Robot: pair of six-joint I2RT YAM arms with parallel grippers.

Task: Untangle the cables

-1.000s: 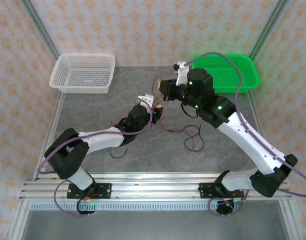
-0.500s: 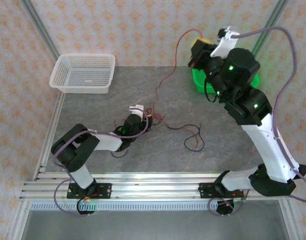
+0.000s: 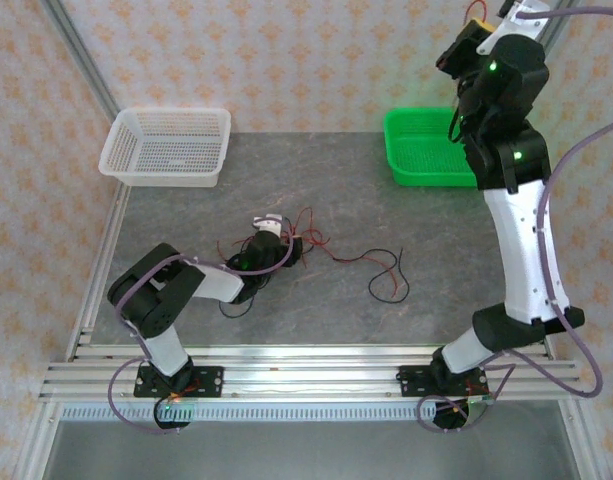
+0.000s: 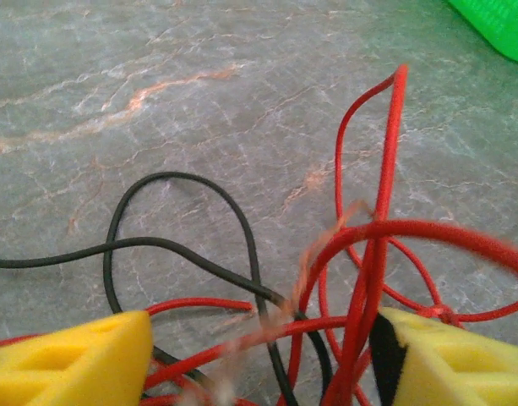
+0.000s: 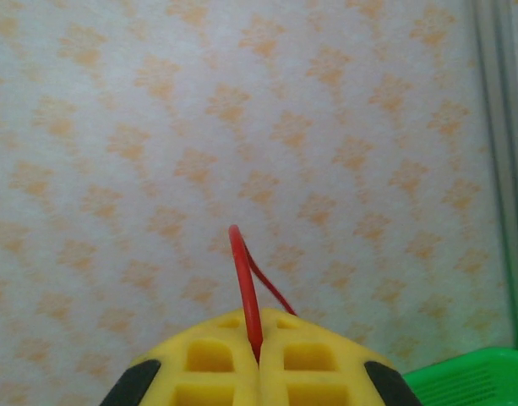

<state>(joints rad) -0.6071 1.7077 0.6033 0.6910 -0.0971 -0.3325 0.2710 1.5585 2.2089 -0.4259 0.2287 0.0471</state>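
Our right gripper (image 5: pixel 259 351) is clamped on a single red wire (image 5: pixel 244 279), lifted high near the green basket (image 3: pixel 426 150). Our left gripper (image 4: pixel 259 359) rests spread apart on the table (image 4: pixel 157 85), straddling the cables (image 4: pixel 364 254), a red-and-black knot. We judge one strand is being separated, though its tail is perhaps not fully free. Next it needs setting down apart. We read no writing.

Grey table (image 3: pixel 436 240): cables (image 3: pixel 386 280), white basket (image 3: pixel 168 145), green basket (image 3: pixel 431 150)

The top camera looks steeply down from the near edge over the whole tabletop (image 3: pixel 386 210). The left wrist camera sits close over the cables (image 4: pixel 373 254) mid-tabletop; the right one, raised, faces the wall (image 5: pixel 242 110) and green basket (image 5: pixel 471 379).
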